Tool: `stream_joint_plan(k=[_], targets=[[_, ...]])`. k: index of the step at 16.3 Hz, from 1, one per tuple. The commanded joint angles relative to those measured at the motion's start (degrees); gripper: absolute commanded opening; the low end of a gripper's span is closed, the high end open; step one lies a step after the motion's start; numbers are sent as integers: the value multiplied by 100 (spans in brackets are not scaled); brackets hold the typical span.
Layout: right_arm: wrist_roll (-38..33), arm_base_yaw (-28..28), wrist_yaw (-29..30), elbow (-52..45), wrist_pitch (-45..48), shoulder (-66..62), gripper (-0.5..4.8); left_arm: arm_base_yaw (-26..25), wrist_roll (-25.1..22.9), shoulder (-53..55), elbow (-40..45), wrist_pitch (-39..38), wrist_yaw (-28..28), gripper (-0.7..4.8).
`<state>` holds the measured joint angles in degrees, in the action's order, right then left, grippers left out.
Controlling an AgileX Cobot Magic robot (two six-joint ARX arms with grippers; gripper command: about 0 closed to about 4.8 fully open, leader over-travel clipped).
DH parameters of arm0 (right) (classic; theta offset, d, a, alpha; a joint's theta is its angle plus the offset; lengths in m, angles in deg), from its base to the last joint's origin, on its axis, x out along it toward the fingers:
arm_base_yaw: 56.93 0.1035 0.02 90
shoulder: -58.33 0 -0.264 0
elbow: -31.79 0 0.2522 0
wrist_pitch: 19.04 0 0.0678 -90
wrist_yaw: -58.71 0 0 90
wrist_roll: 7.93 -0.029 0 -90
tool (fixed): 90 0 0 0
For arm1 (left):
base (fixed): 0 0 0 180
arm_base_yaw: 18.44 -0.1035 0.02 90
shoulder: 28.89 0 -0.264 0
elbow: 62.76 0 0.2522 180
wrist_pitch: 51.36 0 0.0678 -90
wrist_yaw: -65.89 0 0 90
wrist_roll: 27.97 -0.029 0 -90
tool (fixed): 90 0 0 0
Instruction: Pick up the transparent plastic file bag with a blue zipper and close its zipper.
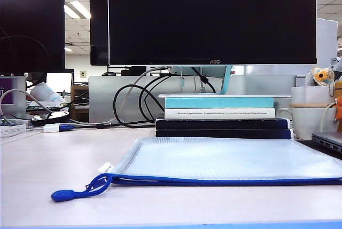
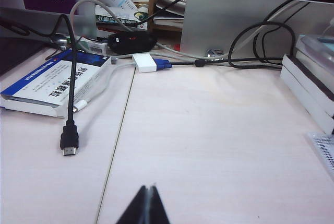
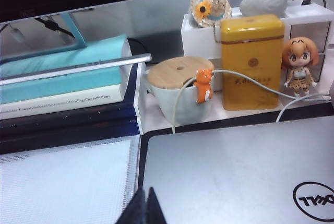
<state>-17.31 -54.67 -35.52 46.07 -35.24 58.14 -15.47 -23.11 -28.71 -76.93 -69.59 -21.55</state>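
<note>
Left gripper (image 2: 147,203) and right gripper (image 3: 146,205), both clenched empty, hover level near the file bag (image 1: 224,160), books (image 1: 222,116) behind.

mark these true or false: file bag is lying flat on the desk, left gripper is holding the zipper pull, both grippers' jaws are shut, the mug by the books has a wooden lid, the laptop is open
1. The file bag lies flat on the desk. True.
2. The left gripper holds the zipper pull. False: it hangs over bare desk, holding nothing.
3. Both grippers have their jaws shut. True: the right gripper is shut too, over the laptop's edge.
4. The mug beside the stacked books has a wooden lid. True.
5. The laptop is open. False: its lid is closed.
</note>
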Motion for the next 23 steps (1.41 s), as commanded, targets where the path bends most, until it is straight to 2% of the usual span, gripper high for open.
stream_joint_plan(k=[1, 4, 5, 6, 7, 10, 12, 15, 17, 19, 20, 21, 23], targets=[[-4, 0, 9, -4, 101, 9, -1, -9, 7, -15, -20, 87, -24, -6], [-4, 0, 9, -4, 101, 9, -1, -9, 11, -15, -22, 92, -26, -6], [-15, 2, 13, 4, 125, 9, -1, -7, 136, -15, -42, 96, -96, -6], [-236, 2, 11, 101, 120, 9, -1, -7, 487, -15, -90, 107, -225, -6], [-361, 2, 9, 173, 116, 9, -1, -7, 577, -15, -118, 116, -295, -6], [-431, 2, -271, 597, 22, 7, -3, -7, 649, -13, -278, 48, -273, -6], [-435, 2, -516, 992, -162, -37, -3, -9, 859, -13, -533, -46, -254, -6], [-433, 2, -457, 1517, -13, -496, -3, -11, 1016, 109, -1049, -302, -212, -6], [-428, 4, 138, 2050, 131, -1322, -3, -11, 946, 496, -1641, -592, -219, -6], [-354, 4, 1025, 2540, 337, -2146, -2, -9, 623, 892, -2074, -750, -284, -6], [85, 7, 2013, 3023, 400, -2822, -2, -9, 302, 1239, -2474, -1036, -413, -6], [337, 7, 2605, 3348, 398, -3305, -2, -9, 90, 1453, -2717, -1204, -566, -6], [354, 15, 3364, 3847, 387, -4028, -2, -9, -188, 1797, -3077, -1427, -651, -6]])
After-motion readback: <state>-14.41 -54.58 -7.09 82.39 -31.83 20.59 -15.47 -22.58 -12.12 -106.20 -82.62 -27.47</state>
